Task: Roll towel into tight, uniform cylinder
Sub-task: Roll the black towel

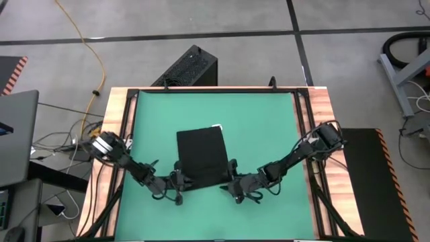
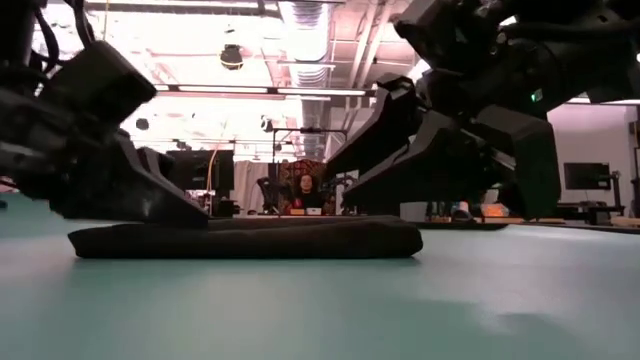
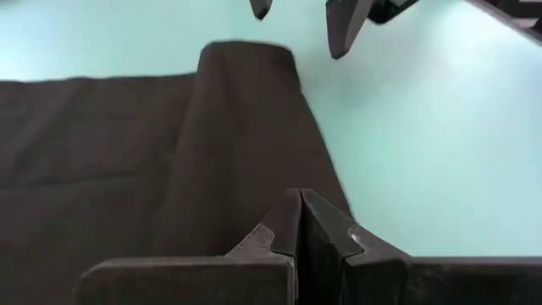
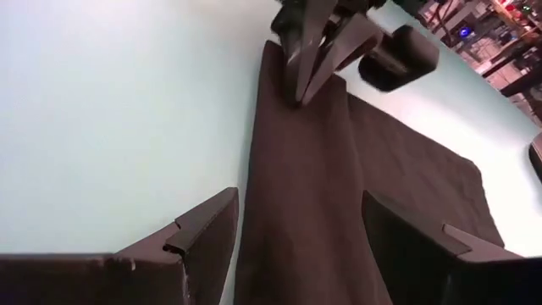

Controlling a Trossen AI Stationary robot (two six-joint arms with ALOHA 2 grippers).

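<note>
- The rolling looks just begun: the towel lies mid green mat on the counter, its near edge turned up into one narrow fold.
- Left gripper has its fingers together, pinching that fold at one end.
- Right gripper straddles the other end, fingers wide apart, holding nothing.
- Next, I judge, the right fingers must close so both ends turn over evenly.
- A black ribbed box sits beyond the counter, not in the way.
</note>
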